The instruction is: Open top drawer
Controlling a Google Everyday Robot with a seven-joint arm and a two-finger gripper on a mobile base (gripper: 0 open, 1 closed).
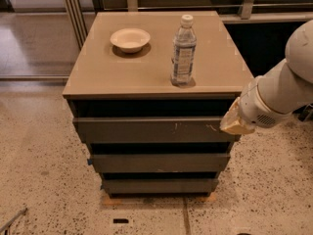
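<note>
On the tabletop (107,72) a pale bowl (130,38) sits towards the back left corner. A water bottle (183,50) stands upright right of the middle, nearer to the front edge. Probably both are only set there and have no part in the task, but the bottle could fall if the cabinet is shaken.

Directly under the front edge, below a dark gap, is the top drawer (156,129). Its flat front has no handle, shows pale scratches right of centre, and looks closed. I think the gap is there to be the place to hook and pull. Two lower drawers (159,163) sit beneath it.

The gripper (235,123) is just beside the front right corner, at the right end of the top drawer's front. If it is open or closed, I cannot tell. The white arm (283,92) comes in from the right, sloping down to the left.
</note>
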